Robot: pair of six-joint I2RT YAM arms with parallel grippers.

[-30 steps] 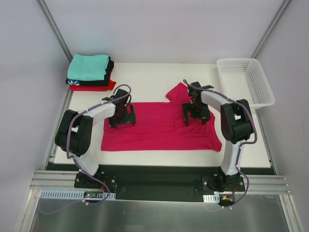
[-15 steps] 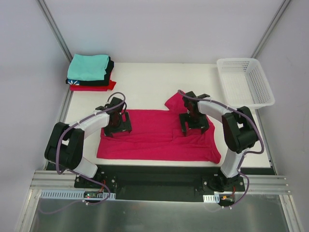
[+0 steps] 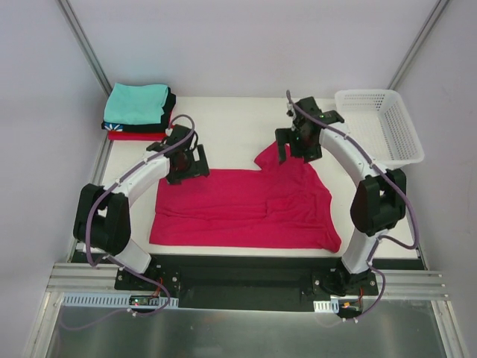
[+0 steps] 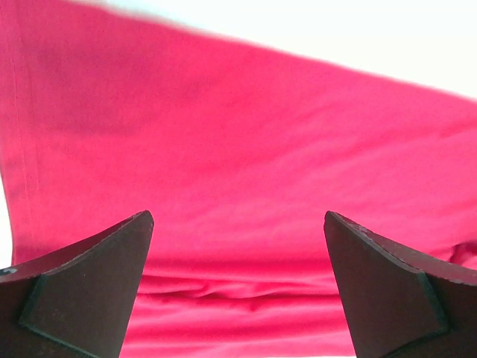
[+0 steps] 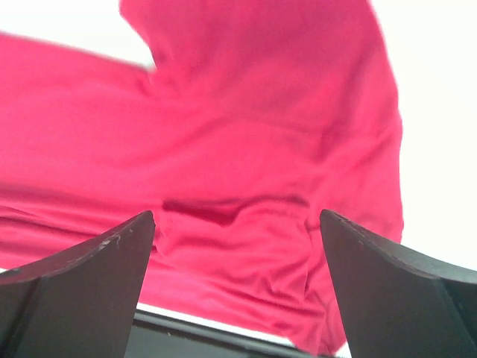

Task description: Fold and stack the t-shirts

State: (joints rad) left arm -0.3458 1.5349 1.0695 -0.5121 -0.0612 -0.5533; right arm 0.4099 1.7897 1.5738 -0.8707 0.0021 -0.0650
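One crimson-pink t-shirt (image 3: 246, 209) is lying flat near the bases, long axis left to right. Your left gripper (image 3: 186, 164) and right gripper (image 3: 297, 148) are hovering at its far edge, jaws spread, empty; the folded stack (image 3: 138, 104) is sitting beyond, nearer your left arm

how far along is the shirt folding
Done: a folded stack sits at the far left corner, the teal cloth t-shirt on top of a black t-shirt and a red t-shirt. In hand: the crimson-pink cloth t-shirt lies spread flat, one sleeve sticking out; the left end effector and right end effector hover open at its far edge, gripping nothing. Left: fold it compact and stack it.
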